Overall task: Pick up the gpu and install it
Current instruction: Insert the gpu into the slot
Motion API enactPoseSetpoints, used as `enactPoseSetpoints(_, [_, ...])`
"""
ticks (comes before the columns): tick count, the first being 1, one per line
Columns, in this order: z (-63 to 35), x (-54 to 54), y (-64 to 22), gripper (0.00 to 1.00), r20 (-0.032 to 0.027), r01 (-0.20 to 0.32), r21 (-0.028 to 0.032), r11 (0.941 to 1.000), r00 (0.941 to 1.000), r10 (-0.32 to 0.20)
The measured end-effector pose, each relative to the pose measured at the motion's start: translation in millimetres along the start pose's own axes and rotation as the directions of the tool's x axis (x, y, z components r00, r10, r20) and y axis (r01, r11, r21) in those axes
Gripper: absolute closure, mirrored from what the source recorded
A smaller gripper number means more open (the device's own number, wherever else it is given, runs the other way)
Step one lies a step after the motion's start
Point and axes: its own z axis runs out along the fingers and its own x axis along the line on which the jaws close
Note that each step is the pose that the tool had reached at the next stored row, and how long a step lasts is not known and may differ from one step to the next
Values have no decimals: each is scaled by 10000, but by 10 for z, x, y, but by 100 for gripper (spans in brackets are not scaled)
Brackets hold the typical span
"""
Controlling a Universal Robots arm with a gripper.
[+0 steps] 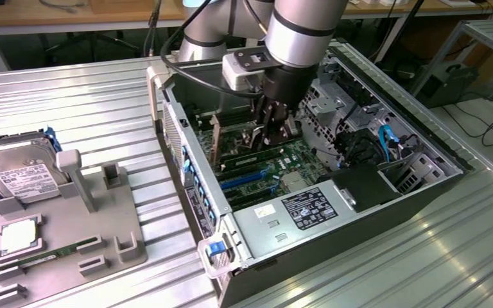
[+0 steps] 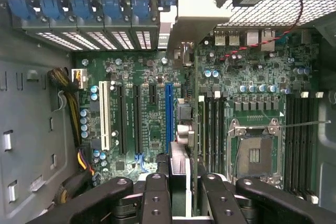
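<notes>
The gpu [image 2: 185,129] is seen edge-on in the wrist view, a thin dark card standing upright over the green motherboard [image 2: 142,72]. It runs right beside the long blue slot [image 2: 168,114]. Its metal end bracket [image 2: 181,38] reaches the case's rear wall by the blue slot covers [image 2: 84,14]. My gripper [image 2: 184,184] is shut on the card's near end, one black finger [image 2: 156,195] on each side. In the exterior view my gripper [image 1: 274,142] reaches down inside the open computer case [image 1: 375,212], with the gpu [image 1: 229,144] stretching toward the exterior view's left.
The empty CPU socket [image 2: 254,153] and memory slots [image 2: 212,129] lie close beside the card. Cables [image 2: 71,85] and the power supply [image 1: 311,208] crowd the case. On the exterior view's left, a grey fixture [image 1: 101,218] holds a hard drive [image 1: 15,176], a processor [image 1: 20,234] and a memory stick [image 1: 54,255].
</notes>
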Motion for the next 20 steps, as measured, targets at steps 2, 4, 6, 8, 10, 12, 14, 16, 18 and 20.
enactPoseSetpoints(2, [30,2,2,72,0,2,0,10000,10000,-2])
enactPoseSetpoints(4, [66,5,3,72,0,2,0,10000,10000,-2])
enactPoseSetpoints(6, [96,16,3,72,0,-1,-3,10000,10000,1])
enactPoseSetpoints(8, [114,30,2,72,-1,0,-5,10000,10000,0])
enactPoseSetpoints(10, [123,41,3,72,0,-2,-5,10000,10000,2])
enactPoseSetpoints(12, [130,43,2,72,-17,-2,-5,10000,10000,2])
enactPoseSetpoints(14, [153,44,1,72,-19,0,-5,10000,10000,0])
enactPoseSetpoints(16, [177,42,1,72,-19,1,-5,10000,10000,-1])
enactPoseSetpoints(18, [192,49,2,72,-19,-1,-6,10000,10000,1])
enactPoseSetpoints(20, [205,59,5,72,-17,-2,-5,10000,10000,2])
